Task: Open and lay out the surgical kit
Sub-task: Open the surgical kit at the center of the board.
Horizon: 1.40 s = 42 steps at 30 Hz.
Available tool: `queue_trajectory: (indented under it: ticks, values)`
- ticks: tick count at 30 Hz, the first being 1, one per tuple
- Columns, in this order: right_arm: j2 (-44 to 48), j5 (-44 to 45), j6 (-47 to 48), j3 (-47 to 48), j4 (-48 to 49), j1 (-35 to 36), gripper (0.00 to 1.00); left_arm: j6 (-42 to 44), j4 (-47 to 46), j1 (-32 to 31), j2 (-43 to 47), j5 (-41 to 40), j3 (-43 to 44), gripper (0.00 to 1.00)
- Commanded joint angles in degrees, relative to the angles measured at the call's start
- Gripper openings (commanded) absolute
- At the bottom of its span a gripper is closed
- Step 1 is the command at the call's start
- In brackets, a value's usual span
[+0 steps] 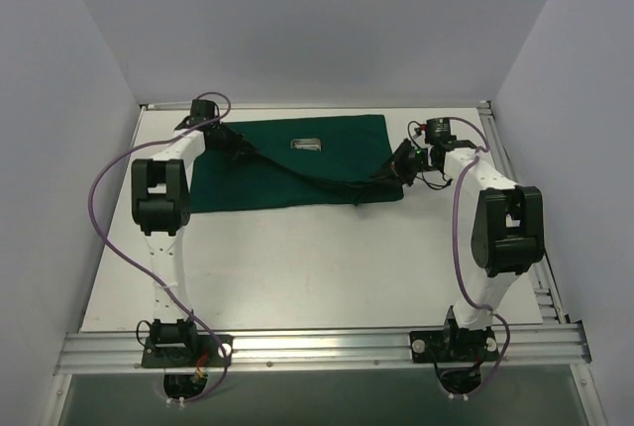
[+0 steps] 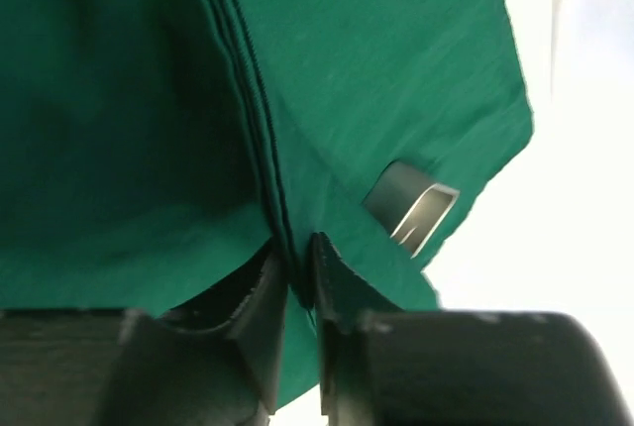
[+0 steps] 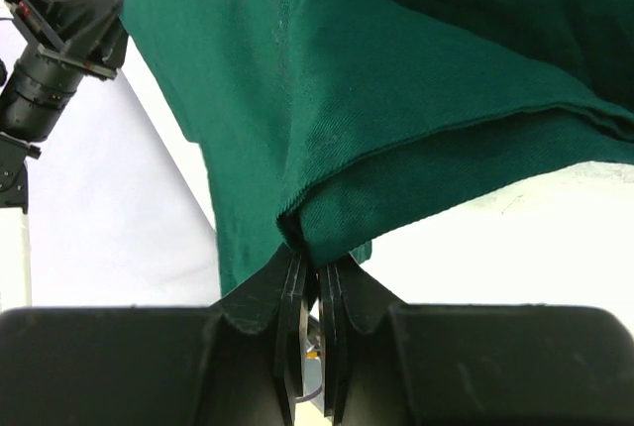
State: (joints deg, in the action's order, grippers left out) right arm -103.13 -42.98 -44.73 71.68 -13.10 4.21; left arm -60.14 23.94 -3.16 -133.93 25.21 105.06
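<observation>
White worktop point(image 1: 327, 267) inside a pale-walled booth, with two robot arms bolted at its near edge. From there the left arm point(image 1: 163, 198) and the right arm point(image 1: 505, 228) reach toward the far half, where a dark green cloth point(image 1: 297, 183) lies spread out. The left jaws are closing on a hemmed fold at the cloth's left side. The right jaws are clenched on a folded corner at its right side. A lifted ridge of cloth runs between the two. Beyond it, a small silver tray point(image 1: 306, 145) rests on the cloth near its far edge.
</observation>
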Motion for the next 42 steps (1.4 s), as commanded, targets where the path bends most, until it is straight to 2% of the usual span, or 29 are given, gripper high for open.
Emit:
queue_trajectory:
  ticks: [1,7,8,9,12,17,27,31,37,42]
  values:
    - [3.64,-2.28,-0.71,2.67,-1.84,0.01,0.00,8.26,8.38,0.00,6.91,-1.74,1.91,0.22]
    - [5.48,-2.37,-0.27,2.85,-3.33,-0.16,0.00,16.97,15.85,-1.06,15.78,-3.50,-2.22,0.11]
    - [5.92,-2.28,-0.27,2.59,-3.42,-0.25,0.00,17.68,16.48,-1.06,16.76,-3.50,-3.09,0.05]
    - [6.19,-2.28,-0.27,2.50,-3.68,-0.25,0.00,18.12,17.44,-1.23,18.08,-3.59,-5.36,0.03]
    - [7.07,-2.46,-0.01,2.06,-5.17,-0.52,0.00,19.88,19.55,-1.67,23.08,-4.12,-8.89,0.02]
    - [8.21,-1.23,4.38,1.45,-13.16,-0.78,0.00,17.87,21.49,-2.64,32.23,-3.50,-20.14,0.02]
    - [12.34,1.84,12.45,-4.00,-26.16,-2.45,0.00,12.86,24.56,-9.40,49.10,-5.96,-39.46,0.02]
    - [11.46,5.88,17.83,-3.65,-32.50,-3.41,0.00,9.96,27.29,-12.74,55.78,-8.16,-44.75,0.02]
    - [13.83,14.76,20.82,-4.09,-38.31,-3.94,0.00,7.85,31.85,-13.89,62.11,-6.23,-52.57,0.03]
    - [15.94,17.05,21.61,-7.42,-40.60,-3.94,0.00,8.81,38.36,-15.04,65.37,-7.11,-53.90,0.08]
